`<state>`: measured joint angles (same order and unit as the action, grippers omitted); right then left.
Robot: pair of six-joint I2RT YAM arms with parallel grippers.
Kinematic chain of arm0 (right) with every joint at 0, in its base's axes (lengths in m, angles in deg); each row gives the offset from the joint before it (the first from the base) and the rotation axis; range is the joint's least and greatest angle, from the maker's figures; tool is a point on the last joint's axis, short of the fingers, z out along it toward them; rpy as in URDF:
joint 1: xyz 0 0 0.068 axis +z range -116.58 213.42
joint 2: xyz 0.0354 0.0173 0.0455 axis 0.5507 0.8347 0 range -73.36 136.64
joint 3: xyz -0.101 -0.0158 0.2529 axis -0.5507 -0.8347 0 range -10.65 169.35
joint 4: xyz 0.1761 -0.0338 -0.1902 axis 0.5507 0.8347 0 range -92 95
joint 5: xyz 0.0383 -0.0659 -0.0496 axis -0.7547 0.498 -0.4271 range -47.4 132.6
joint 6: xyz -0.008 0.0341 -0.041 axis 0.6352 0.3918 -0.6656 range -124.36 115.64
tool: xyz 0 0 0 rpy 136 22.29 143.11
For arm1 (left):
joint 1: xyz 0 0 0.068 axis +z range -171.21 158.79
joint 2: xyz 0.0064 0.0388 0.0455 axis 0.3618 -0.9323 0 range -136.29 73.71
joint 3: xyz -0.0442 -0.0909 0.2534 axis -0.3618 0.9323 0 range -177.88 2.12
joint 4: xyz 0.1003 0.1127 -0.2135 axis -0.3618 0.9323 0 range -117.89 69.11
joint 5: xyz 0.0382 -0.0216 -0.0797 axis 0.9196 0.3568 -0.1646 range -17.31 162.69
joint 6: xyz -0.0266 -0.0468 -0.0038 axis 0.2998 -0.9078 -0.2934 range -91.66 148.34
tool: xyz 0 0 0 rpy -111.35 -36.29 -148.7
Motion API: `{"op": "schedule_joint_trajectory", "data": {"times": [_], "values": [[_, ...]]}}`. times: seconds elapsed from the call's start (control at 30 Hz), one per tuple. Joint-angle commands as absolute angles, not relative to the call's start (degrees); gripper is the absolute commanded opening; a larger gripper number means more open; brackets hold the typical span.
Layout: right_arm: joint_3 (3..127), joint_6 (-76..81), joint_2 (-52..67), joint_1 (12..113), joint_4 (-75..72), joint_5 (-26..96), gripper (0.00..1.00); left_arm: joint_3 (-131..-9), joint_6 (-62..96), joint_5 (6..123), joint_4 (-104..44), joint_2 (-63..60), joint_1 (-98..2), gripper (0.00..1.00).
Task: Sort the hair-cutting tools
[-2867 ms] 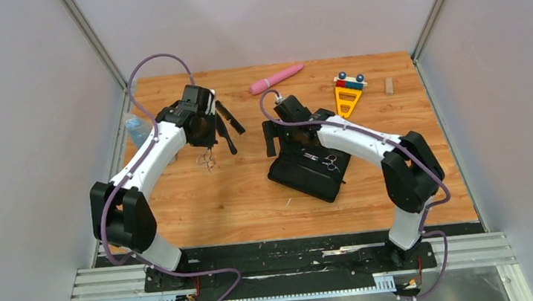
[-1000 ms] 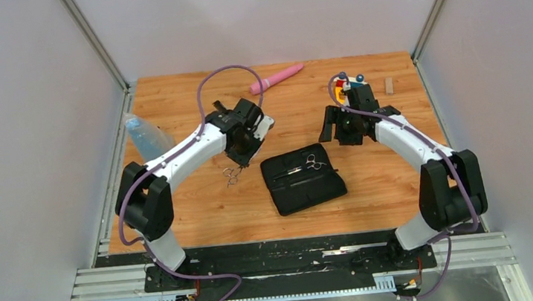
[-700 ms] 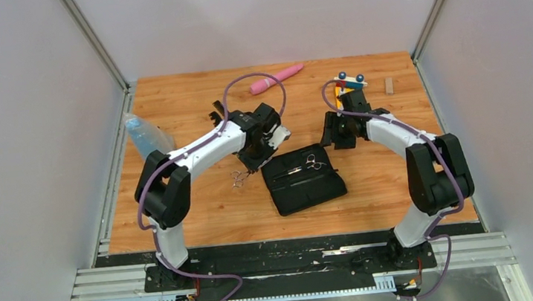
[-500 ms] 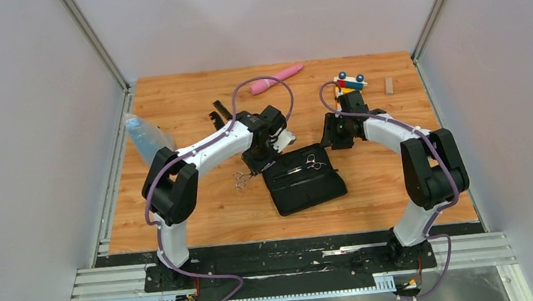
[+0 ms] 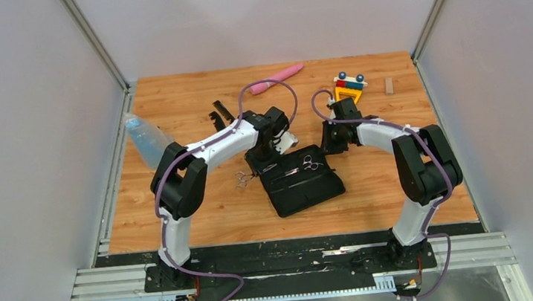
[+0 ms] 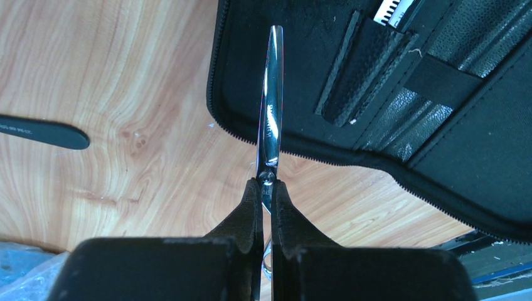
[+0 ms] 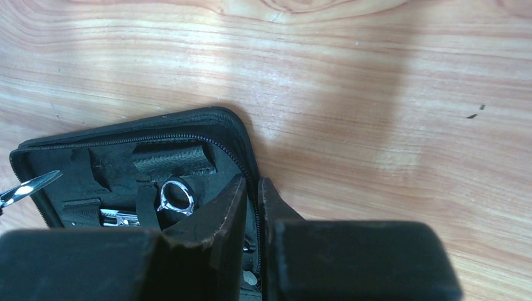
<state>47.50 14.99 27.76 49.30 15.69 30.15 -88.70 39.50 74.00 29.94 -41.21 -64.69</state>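
Closest to the bases I've got the black zip case (image 5: 305, 191) lying open on the wooden table (image 5: 197, 225), turned a little askew. At its left edge my left gripper (image 6: 266, 185) has its jaws pressed onto one pair of silver scissors (image 6: 271, 106), pinching them right at the pivot. The closed blades point out over the case's corner, and the ring handles stick out past the fingers, over the wood left of the case. Inside the case sits the second pair of scissors (image 7: 175, 195), one ring showing beside a strap. Over at the case's far right corner, my right gripper (image 7: 251, 185) has its jaws drawn nearly together astride the zip rim. It looks like a pinch on that rim, though the contact itself is hidden behind the fingers. Further back, left of centre, the two black combs (image 5: 223, 111) lie on bare wood, well apart from the case. At the far edge there's the pink wand (image 5: 276, 78), a coloured toy (image 5: 347, 86) to its right, and a clear plastic bottle (image 5: 144, 137) by the left wall.
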Motion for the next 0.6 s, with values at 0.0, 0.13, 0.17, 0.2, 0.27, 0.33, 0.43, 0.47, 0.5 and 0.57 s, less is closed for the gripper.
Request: {"op": "schedule_joint_trajectory", "data": {"times": [0.0,0.13,0.17,0.2,0.27,0.33,0.43,0.47,0.5,0.57], "values": [[46.67,14.21,28.63,50.57,13.17,30.97,0.08,-90.95,41.52,73.65,31.29,-42.08,-65.27,0.0],[46.21,14.09,28.16,51.04,12.34,31.09,0.03,-91.28,41.65,74.07,31.95,-42.77,-65.49,0.0],[46.16,14.09,28.2,51.21,12.37,31.14,0.04,-91.29,41.58,74.09,32.0,-42.89,-65.5,0.0],[46.21,14.09,28.28,51.36,12.33,31.14,0.03,-91.35,41.55,73.99,31.91,-43.09,-65.5,0.0],[46.25,14.05,28.5,51.64,12.25,31.26,0.03,-91.5,41.64,73.42,31.8,-43.39,-65.55,0.0],[46.31,14.09,28.68,51.7,12.24,31.35,0.03,-92.0,41.82,73.38,31.79,-43.82,-65.71,0.0],[46.32,14.09,28.79,51.76,12.2,31.05,0.03,-93.24,41.89,73.91,31.88,-44.83,-65.92,0.0],[46.31,14.09,28.77,51.81,12.16,30.86,0.03,-93.5,41.97,74.12,31.81,-45.02,-65.96,0.0],[46.34,14.08,28.83,51.82,12.15,30.69,0.03,-94.01,42.03,74.19,31.8,-45.45,-65.95,0.0],[46.34,14.09,29.06,51.92,12.09,30.35,0.03,-94.86,42.1,73.94,31.5,-46.0,-65.95,0.0]]}}
